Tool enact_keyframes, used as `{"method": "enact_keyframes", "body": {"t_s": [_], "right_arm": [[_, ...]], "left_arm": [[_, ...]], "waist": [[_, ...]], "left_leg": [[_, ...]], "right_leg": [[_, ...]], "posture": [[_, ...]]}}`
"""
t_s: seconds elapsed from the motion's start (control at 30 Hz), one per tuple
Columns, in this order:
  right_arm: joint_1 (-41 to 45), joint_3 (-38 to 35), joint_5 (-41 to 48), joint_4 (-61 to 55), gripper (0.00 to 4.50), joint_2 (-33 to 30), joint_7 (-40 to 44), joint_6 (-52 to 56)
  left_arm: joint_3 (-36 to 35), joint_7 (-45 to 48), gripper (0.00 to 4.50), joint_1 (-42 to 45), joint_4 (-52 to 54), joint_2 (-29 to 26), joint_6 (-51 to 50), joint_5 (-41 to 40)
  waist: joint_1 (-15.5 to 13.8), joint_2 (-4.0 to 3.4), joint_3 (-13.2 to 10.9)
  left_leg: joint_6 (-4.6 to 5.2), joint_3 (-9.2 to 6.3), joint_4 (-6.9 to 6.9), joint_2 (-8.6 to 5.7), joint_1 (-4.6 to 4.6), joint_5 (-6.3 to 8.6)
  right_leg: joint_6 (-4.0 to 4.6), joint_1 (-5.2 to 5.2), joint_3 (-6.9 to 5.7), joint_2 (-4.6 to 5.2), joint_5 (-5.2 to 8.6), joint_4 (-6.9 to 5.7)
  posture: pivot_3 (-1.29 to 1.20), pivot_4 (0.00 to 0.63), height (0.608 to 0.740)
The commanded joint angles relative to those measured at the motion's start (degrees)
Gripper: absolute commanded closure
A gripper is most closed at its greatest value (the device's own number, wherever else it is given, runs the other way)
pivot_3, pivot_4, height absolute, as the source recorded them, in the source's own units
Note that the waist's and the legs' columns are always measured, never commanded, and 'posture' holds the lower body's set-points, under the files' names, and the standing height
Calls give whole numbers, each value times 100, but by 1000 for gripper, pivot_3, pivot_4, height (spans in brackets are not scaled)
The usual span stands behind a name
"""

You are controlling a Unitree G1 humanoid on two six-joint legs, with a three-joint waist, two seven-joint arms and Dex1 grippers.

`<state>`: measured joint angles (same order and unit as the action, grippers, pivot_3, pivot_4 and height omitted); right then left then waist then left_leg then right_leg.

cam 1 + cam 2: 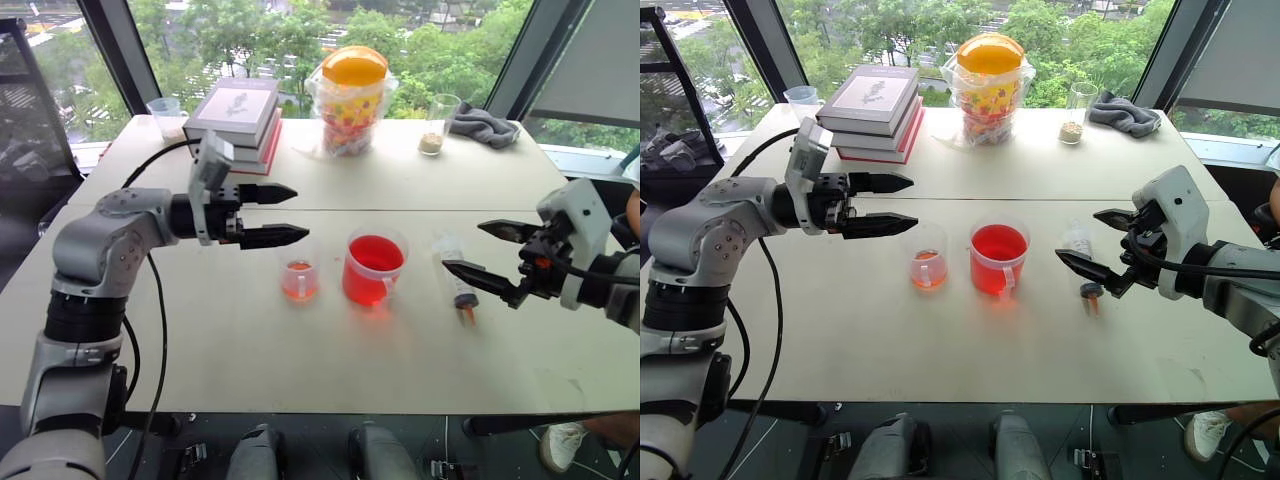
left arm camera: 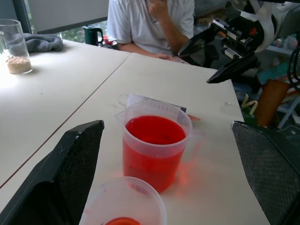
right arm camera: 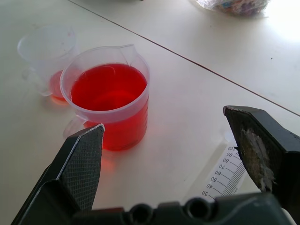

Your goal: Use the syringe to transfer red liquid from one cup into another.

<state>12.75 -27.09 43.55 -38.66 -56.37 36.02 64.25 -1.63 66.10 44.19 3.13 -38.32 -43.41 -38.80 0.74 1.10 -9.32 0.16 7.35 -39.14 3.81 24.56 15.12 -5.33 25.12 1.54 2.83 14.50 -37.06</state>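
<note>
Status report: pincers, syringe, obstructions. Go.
Left pincer open, empty, above small cup. Right pincer open, empty, over syringe lying on table. Handled cup full of red liquid. Nothing blocking.

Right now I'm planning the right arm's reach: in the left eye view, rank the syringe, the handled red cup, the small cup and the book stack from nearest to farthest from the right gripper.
1. Syringe, lying just beside the open right gripper.
2. Handled cup, mid-table, to its left.
3. Small cup, further left, below the left gripper.
4. Book stack, far-left back of the table.
</note>
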Motion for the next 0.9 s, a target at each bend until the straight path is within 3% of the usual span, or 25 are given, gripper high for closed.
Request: {"method": "enact_keyframes", "body": {"t_s": [0.03, 0.9], "right_arm": [[4, -113, 69, -93, 41, -105, -21, -40], [85, -147, 167, 128, 41, -439, -176, 255]], "left_arm": [[-245, -106, 0, 195, 38, 27, 82, -112], [-154, 48, 0, 118, -127, 74, 255, -113]], "waist": [[-1, 0, 0], [2, 0, 0]], "left_leg": [[0, 0, 0, 0, 0, 0], [0, 0, 0, 0, -3, 0]], "right_leg": [[0, 0, 0, 0, 0, 0], [0, -3, 0, 0, 0, 0]], "posture": [[0, 150, 740], [0, 150, 740]]}}
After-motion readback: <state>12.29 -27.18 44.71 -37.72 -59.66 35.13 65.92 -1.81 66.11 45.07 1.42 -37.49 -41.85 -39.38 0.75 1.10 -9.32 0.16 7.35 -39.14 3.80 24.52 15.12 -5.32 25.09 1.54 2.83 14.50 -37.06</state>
